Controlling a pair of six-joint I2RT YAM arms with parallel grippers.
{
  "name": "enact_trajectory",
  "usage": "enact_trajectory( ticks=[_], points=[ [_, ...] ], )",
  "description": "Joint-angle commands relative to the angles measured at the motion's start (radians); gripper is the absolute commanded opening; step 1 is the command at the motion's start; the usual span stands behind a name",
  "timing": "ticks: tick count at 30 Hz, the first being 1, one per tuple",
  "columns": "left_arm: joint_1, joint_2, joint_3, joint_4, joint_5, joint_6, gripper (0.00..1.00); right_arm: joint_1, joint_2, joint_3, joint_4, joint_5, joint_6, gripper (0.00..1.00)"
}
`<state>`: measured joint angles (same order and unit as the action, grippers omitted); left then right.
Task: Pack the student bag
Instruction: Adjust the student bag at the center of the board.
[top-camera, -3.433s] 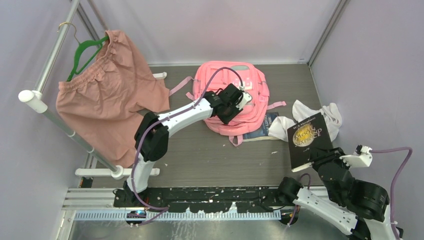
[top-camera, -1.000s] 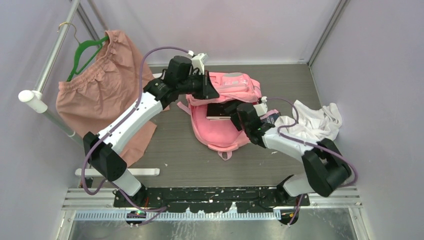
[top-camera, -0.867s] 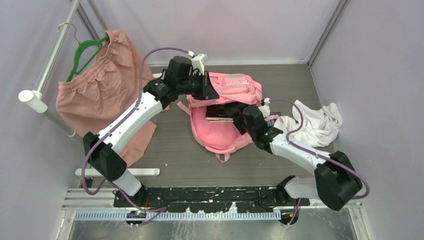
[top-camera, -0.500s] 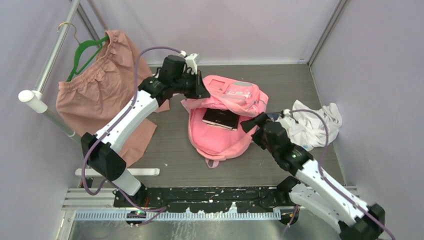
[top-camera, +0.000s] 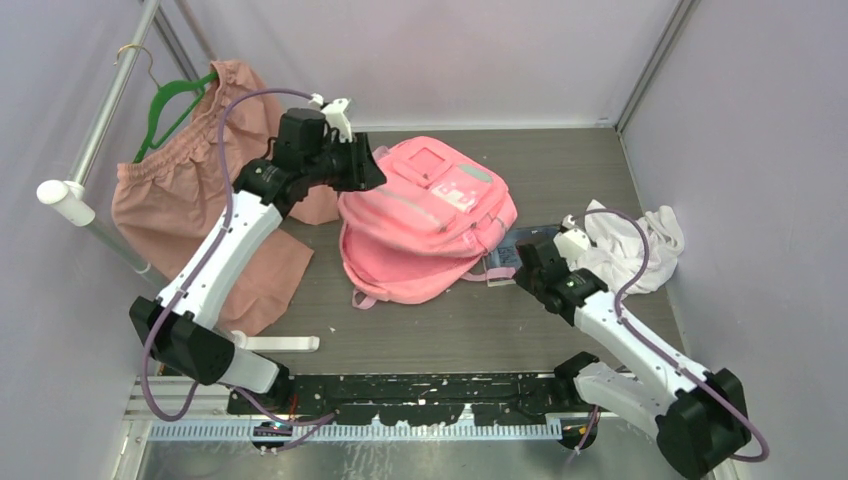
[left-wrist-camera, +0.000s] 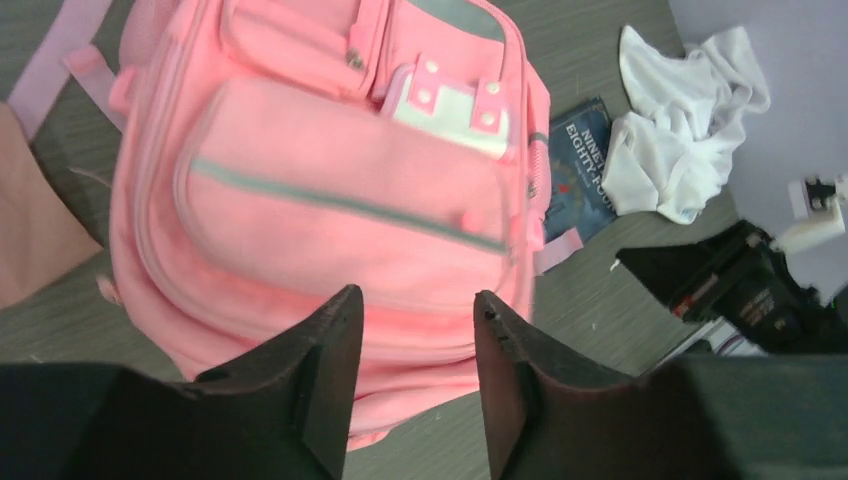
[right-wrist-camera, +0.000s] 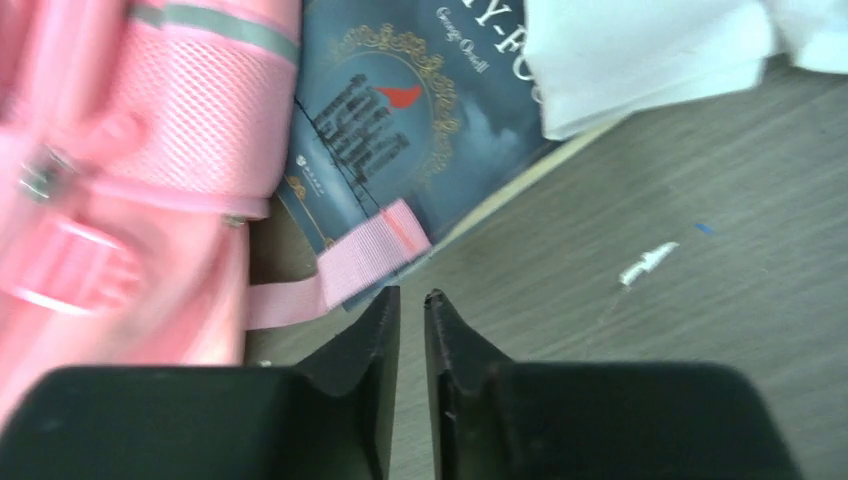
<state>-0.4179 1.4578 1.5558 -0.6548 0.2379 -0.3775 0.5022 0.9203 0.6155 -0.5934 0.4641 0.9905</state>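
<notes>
student bag (top-camera: 425, 225) flopped shut | left gripper (left-wrist-camera: 415, 330) parted, empty | right gripper (right-wrist-camera: 411, 300) nearly closed, empty | risk: blue book (right-wrist-camera: 420, 110) pinned under bag, may snag strap (right-wrist-camera: 345, 265)

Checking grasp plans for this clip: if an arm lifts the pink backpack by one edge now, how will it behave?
The student bag is soft fabric lying slumped on the table, so it would probably sag and fold rather than hold shape. Its loose strap lies across the blue book and may drag it. How heavy the bag is cannot be told from here.
</notes>
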Motion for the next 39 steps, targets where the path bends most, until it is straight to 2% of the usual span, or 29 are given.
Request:
enact_trajectory(
  ticks=[1, 4, 9, 11, 13, 16, 20, 24, 27, 30, 33, 36, 39],
  points=[
    [-0.002, -0.093, 0.023, 0.037, 0.040, 0.020, 0.53, -0.031, 0.138, 0.051, 0.230, -0.124, -0.082, 0.12],
    [-0.002, -0.120, 0.017, 0.040, 0.087, 0.002, 0.55, -0.033, 0.310, 0.120, 0.370, -0.194, -0.097, 0.08],
    [-0.024, -0.134, -0.070, 0.157, 0.251, -0.090, 0.55, -0.035, 0.659, 0.335, 0.487, -0.375, -0.115, 0.06],
    [-0.059, -0.106, -0.055, 0.129, 0.264, -0.080, 0.55, -0.035, 0.736, 0.391, 0.518, -0.432, -0.117, 0.04],
    [-0.102, -0.072, -0.019, 0.058, 0.258, -0.038, 0.56, -0.035, 0.742, 0.406, 0.510, -0.448, -0.129, 0.04],
    [-0.202, -0.011, 0.038, -0.050, 0.263, 0.051, 0.60, -0.036, 0.624, 0.351, 0.460, -0.365, -0.169, 0.04],
    [-0.349, 0.070, 0.026, -0.049, 0.210, 0.067, 0.62, -0.083, 0.374, 0.216, 0.355, -0.225, -0.195, 0.08],
    [-0.436, 0.175, 0.005, 0.039, 0.214, 0.035, 0.62, -0.207, 0.156, 0.085, 0.210, -0.221, -0.174, 0.18],
    [-0.474, 0.283, 0.040, 0.027, 0.208, 0.048, 0.61, -0.269, -0.014, 0.044, 0.075, -0.272, -0.168, 0.27],
    [-0.484, 0.403, 0.093, -0.015, 0.112, 0.044, 0.59, -0.270, -0.164, 0.021, -0.023, -0.291, -0.162, 0.34],
    [-0.477, 0.487, 0.149, -0.046, 0.028, 0.045, 0.59, -0.271, -0.242, 0.005, -0.101, -0.255, -0.157, 0.35],
    [-0.439, 0.535, 0.151, -0.012, 0.039, 0.036, 0.58, -0.270, -0.236, -0.006, -0.066, -0.284, -0.138, 0.35],
    [-0.373, 0.552, 0.115, -0.025, 0.046, 0.019, 0.55, -0.270, -0.154, 0.004, 0.016, -0.324, -0.146, 0.35]
  ],
)
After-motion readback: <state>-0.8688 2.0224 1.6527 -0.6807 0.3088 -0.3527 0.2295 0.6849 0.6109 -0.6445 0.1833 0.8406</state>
